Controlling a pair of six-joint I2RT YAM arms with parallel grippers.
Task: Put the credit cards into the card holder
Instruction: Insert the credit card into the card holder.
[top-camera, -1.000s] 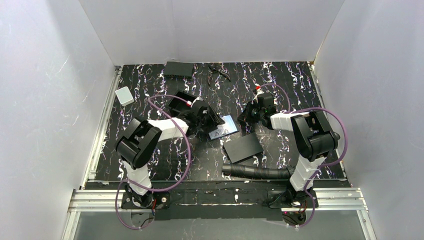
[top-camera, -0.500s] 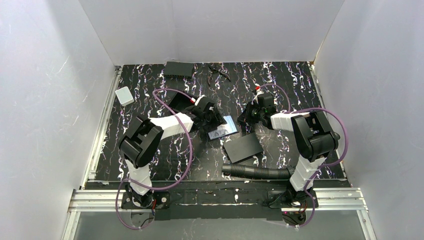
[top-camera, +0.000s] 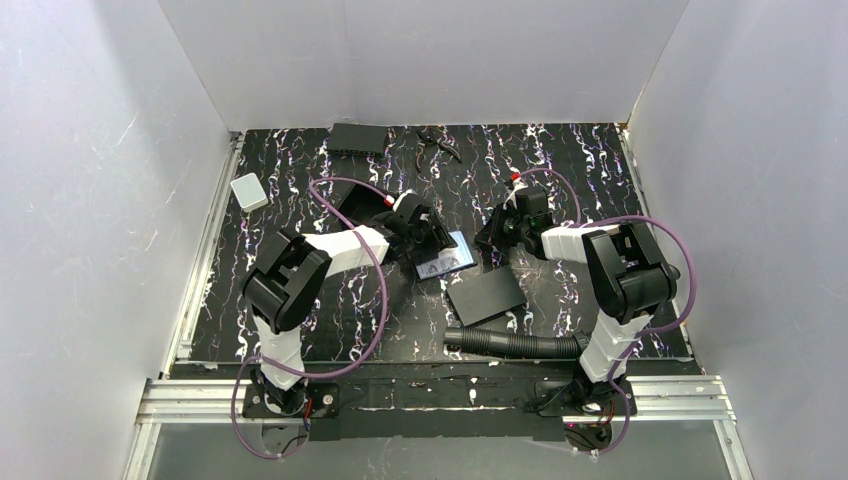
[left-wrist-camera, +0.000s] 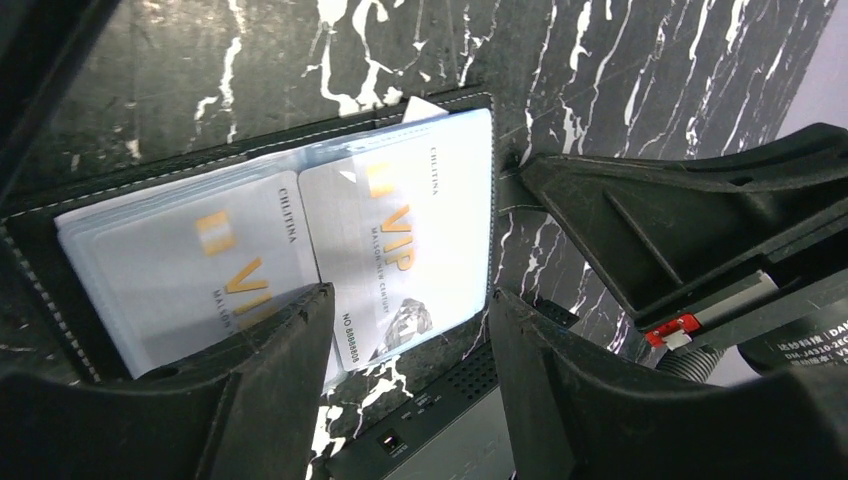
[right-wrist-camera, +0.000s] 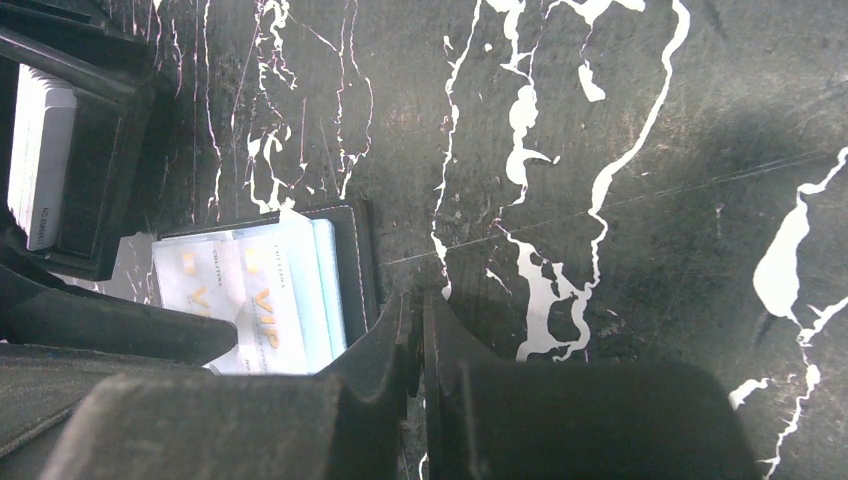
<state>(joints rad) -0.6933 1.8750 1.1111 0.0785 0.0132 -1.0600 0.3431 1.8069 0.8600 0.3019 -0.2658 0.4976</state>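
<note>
The black stitched card holder lies open on the table, with pale-blue credit cards printed with gold VIP letters overlapping inside it. My left gripper hovers open over the near end of the right-hand card, one finger on each side and nothing pinched. From above, the left gripper sits over the credit cards. My right gripper is shut at the card holder's right edge, with a thin dark strip of it between the fingers. In the top view, the right gripper is to the holder's right.
A flat black device lies just in front of the holder, and a ribbed black hose nearer the bases. A black tray holding a white stack sits to the left. A black box, pliers and a white box stand farther back.
My left gripper has moved right over the cards and opened a little wider. The right gripper and the card holder have stayed put.
</note>
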